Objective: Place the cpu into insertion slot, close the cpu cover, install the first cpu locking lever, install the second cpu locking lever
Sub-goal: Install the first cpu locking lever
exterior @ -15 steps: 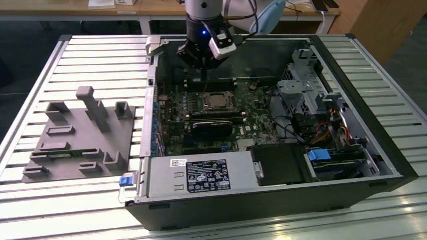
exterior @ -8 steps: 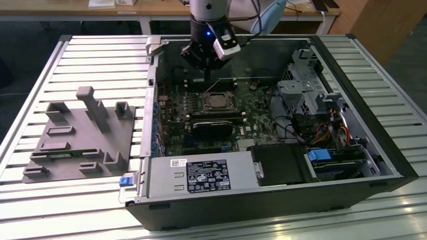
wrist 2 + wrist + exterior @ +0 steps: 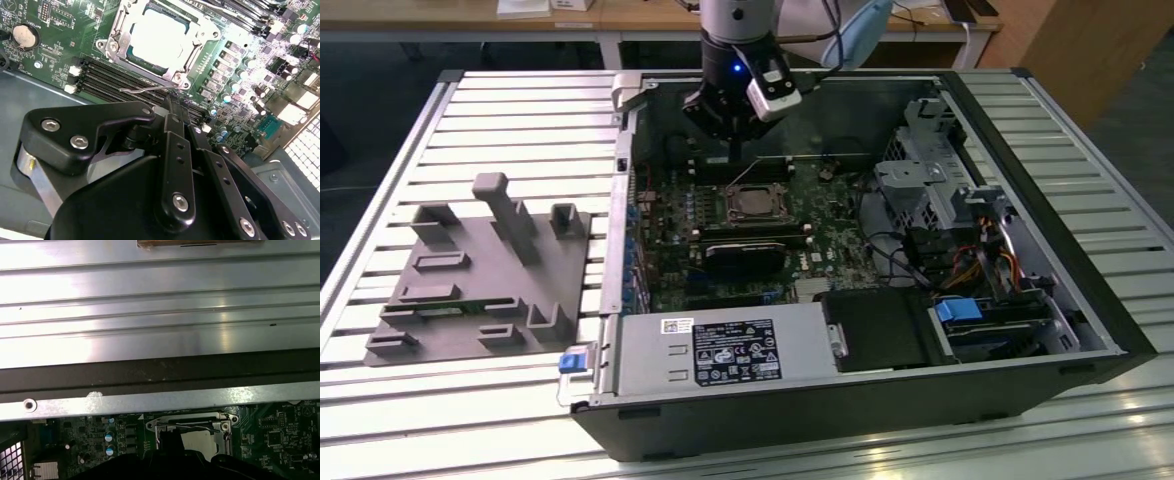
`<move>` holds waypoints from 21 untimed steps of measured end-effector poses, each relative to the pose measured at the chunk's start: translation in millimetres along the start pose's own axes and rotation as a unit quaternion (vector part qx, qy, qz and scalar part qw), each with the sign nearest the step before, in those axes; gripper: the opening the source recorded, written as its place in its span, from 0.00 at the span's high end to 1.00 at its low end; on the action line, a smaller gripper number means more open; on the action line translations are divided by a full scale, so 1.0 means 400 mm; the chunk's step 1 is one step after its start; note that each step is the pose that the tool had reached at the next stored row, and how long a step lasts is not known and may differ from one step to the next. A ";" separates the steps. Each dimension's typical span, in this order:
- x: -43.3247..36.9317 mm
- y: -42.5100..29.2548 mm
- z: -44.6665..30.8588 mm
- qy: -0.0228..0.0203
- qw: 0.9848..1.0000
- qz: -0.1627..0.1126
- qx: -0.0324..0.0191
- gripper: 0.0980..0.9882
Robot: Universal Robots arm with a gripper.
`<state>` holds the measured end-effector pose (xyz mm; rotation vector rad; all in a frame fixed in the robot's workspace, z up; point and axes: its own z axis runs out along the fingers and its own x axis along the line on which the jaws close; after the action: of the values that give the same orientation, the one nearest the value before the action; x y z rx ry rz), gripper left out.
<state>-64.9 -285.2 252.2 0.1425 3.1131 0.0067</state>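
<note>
Exterior view first: the black gripper [image 3: 736, 150] on the grey arm hangs inside the open black computer case [image 3: 1067, 290], near the case's far wall, just beyond the small square insertion slot with its silvery rim [image 3: 755, 203]. That slot sits on the green circuit board [image 3: 670, 250], about midway across it. The case lies on its side on a table of ribbed metal slats [image 3: 480, 110]. Near the table's edge on the exterior view's left rests a grey moulded fixture tray with upright posts [image 3: 480, 270]. At the near end of the case sits a silver power supply box with a white label [image 3: 720, 355].

Over to the second wrist view: the gripper's black linkage looms close, and the fingertips come together in a narrow point [image 3: 169, 102], with only a slim gap, right beside a thin silvery wire locking lever [image 3: 150, 90]. I can't tell whether they touch it. Just past the lever is the thin silvery metal cpu cover [image 3: 197, 40], lying flat over the slot, and through its square window glares the flat silver-grey cpu [image 3: 160, 37], seated in the slot. Long black memory slots [image 3: 115, 80] run between the slot and the gripper.

Now the first wrist view: the same slot rim and wire lever show beside the case's bright metal wall [image 3: 150, 402].
</note>
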 end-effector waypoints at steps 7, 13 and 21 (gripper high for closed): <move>-0.001 0.000 0.002 0.000 1.000 0.000 -0.001 0.99; -0.007 0.001 0.003 0.000 1.000 -0.002 -0.003 0.99; -0.020 0.002 0.013 0.001 1.000 -0.004 -0.008 0.99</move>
<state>-56.9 -285.2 247.3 0.1298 3.1143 0.0308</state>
